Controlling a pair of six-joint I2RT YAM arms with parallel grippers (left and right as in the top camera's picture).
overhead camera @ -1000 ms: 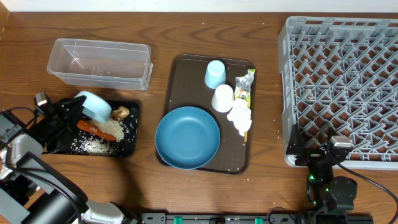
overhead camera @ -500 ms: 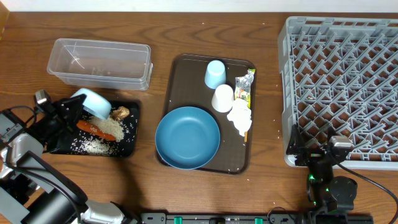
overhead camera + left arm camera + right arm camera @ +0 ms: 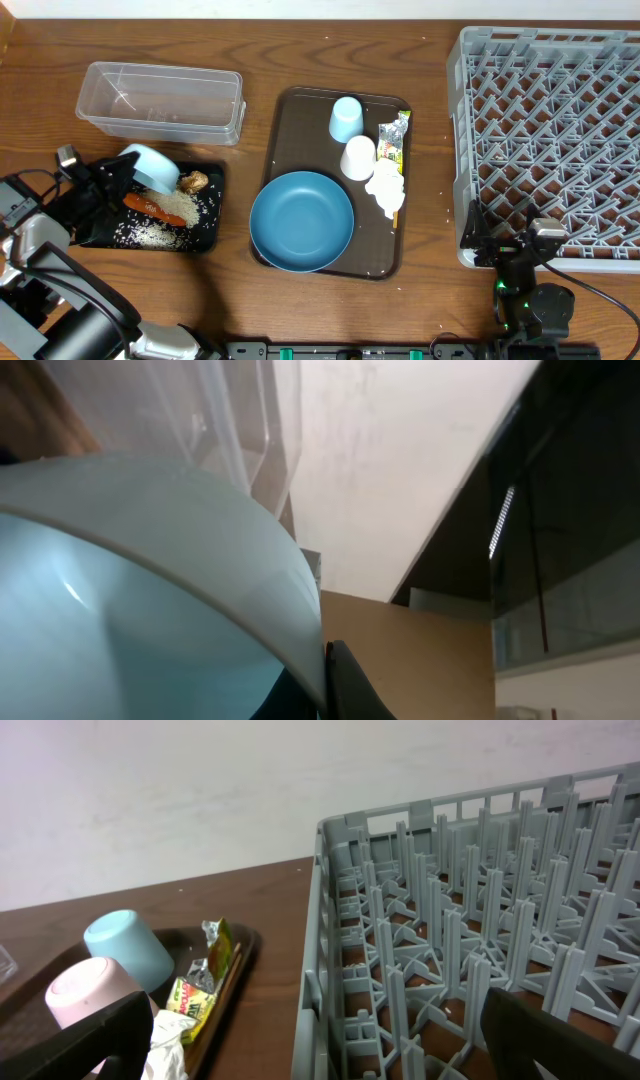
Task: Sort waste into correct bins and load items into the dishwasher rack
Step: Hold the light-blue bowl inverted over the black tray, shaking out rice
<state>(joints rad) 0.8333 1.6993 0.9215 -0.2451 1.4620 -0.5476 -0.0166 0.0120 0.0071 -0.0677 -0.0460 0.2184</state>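
The left gripper (image 3: 122,175) is clamped on the rim of the light-blue bowl (image 3: 152,167). The bowl hangs tipped over the 12 o'clock edge of the black tray (image 3: 208,238), its rim toward 10 o'clock and its body toward 4 o'clock; which way its mouth faces cannot be told. In the left wrist view the bowl's wall (image 3: 120,590) fills the lower left of the frame.

On the black tray lies the carrot (image 3: 150,207) — long axis from 10 to 4 o'clock — beside the rice (image 3: 168,222) and the brown lump (image 3: 195,181). The clear tub (image 3: 160,100) stands at the tray's 12 o'clock.

On the serving tray (image 3: 300,120) are the blue dish (image 3: 301,221), light-blue cup (image 3: 346,119), white cup (image 3: 358,157), napkin (image 3: 385,185) and wrapper (image 3: 393,138), the last with its long axis on the 12-to-6 line.

The right gripper (image 3: 320,1030) stands wide and holds nothing — it sits at the 7 o'clock corner of the dishwasher rack (image 3: 550,130).

Against one second ago, bowl and left gripper sit almost where they were; the right arm has not moved.
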